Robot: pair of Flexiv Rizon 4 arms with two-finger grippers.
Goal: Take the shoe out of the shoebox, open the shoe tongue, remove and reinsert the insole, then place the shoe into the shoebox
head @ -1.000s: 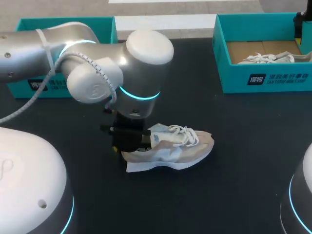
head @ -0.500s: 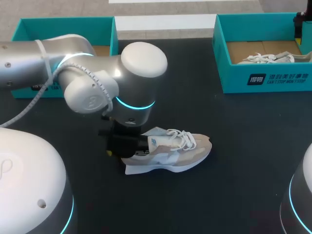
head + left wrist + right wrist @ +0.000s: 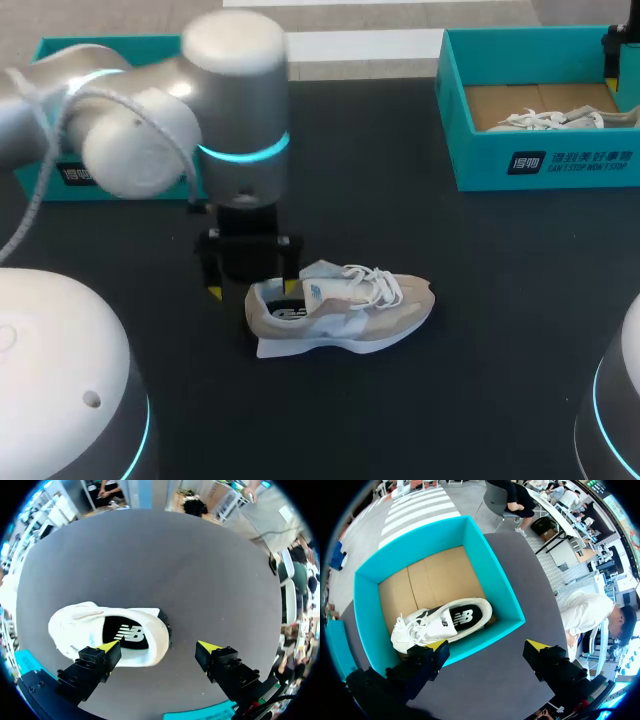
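Over the shoe (image 3: 350, 310) heel, your left tool (image 3: 251, 290) hangs released; right tool (image 3: 487, 645) likewise, but over the right box. Insole (image 3: 125, 632) step likely done: move away from the shoe next.

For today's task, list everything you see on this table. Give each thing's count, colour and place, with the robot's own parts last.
Table: one, black, under everything.
Left box: one, teal, back left, partly behind the left arm.
Right box: one, teal, back right.
Table shoe: one, beige and white, mid-table, on its sole.
Boxed shoe: one, white, inside the right box.
Left arm: one, silver, coming in from the left.
Left jaws: one pair, yellow-tipped, open above the table shoe's heel end.
Right jaws: one pair, yellow-tipped, open above the right box.
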